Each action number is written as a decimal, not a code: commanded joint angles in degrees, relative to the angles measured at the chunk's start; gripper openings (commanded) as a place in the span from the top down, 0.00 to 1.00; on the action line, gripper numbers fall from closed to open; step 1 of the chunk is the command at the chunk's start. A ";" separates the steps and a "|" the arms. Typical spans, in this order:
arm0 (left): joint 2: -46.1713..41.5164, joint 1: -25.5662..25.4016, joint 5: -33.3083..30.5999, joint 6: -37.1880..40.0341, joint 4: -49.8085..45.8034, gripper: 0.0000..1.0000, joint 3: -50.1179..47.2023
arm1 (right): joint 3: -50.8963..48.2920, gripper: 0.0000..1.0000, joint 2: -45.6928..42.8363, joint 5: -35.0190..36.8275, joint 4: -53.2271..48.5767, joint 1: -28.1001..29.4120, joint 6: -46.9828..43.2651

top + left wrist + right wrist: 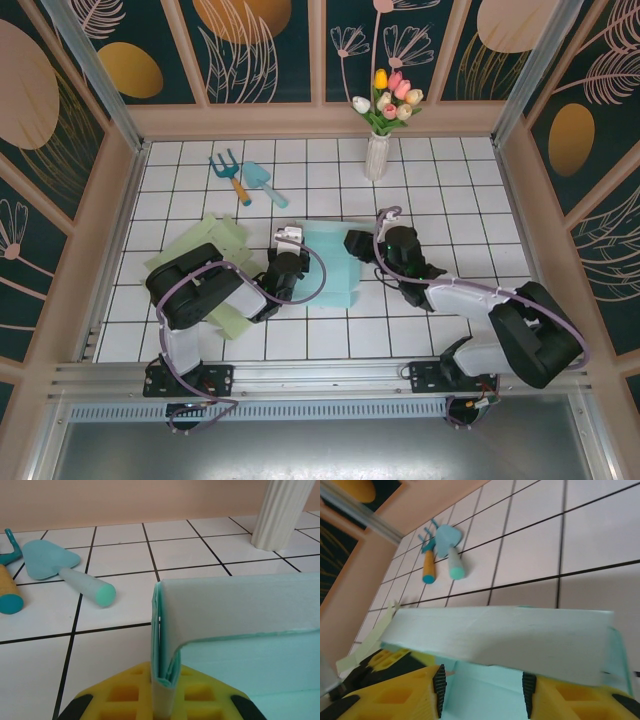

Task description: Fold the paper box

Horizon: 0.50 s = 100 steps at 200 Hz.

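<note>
Left — left gripper point(162, 700) clamped on an upright side wall of the teal paper box point(330, 262), lying centrally on the tiled table point(450, 190). Right — right gripper point(482, 695) with jaws apart below a raised long panel, gripping nothing. Mid-fold, walls going up; next, probably a fresh pinch on that panel, creased inward without crushing.

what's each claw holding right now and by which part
Left claw pinches the box by the folded end of its raised wall. Right claw stands open beside that wall and seems to grip nothing.
</note>
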 commanded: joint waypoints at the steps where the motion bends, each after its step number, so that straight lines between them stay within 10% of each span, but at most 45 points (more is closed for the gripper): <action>1: 0.24 0.41 -0.17 0.58 -0.19 1.00 1.09 | -1.78 0.52 -0.04 -1.12 5.09 -2.64 2.64; 100: 0.73 0.37 -0.14 0.68 -0.94 1.00 1.54 | -2.06 0.57 -0.58 0.15 4.52 -7.01 2.78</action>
